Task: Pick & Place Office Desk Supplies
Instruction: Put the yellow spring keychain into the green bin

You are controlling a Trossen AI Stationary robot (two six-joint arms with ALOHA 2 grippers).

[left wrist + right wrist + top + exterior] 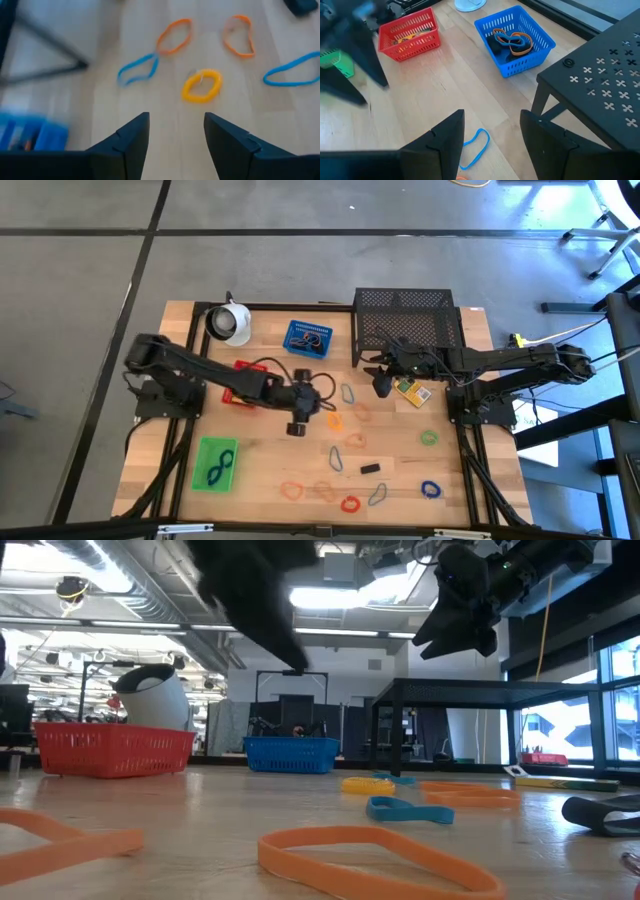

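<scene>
Coloured band loops lie flat on the wooden table: a yellow one (201, 86), orange ones (174, 35) and blue ones (138, 69). My left gripper (300, 423) hangs open above the table's middle, the yellow loop (333, 420) just ahead of its fingers. My right gripper (383, 386) is open in the air in front of the rack, with a blue loop (475, 147) on the table beyond its fingers. The blue tray (515, 40) holds several bands. The red tray (410, 35) and green tray (215, 463) also hold items. A small yellow box (412, 392) lies by the right gripper.
The black mesh rack (405, 325) stands at the far right on legs, close behind my right gripper. A white cup-like object (230, 323) sits at the far left. More loops and a small black clip (371, 468) are scattered over the near half of the table.
</scene>
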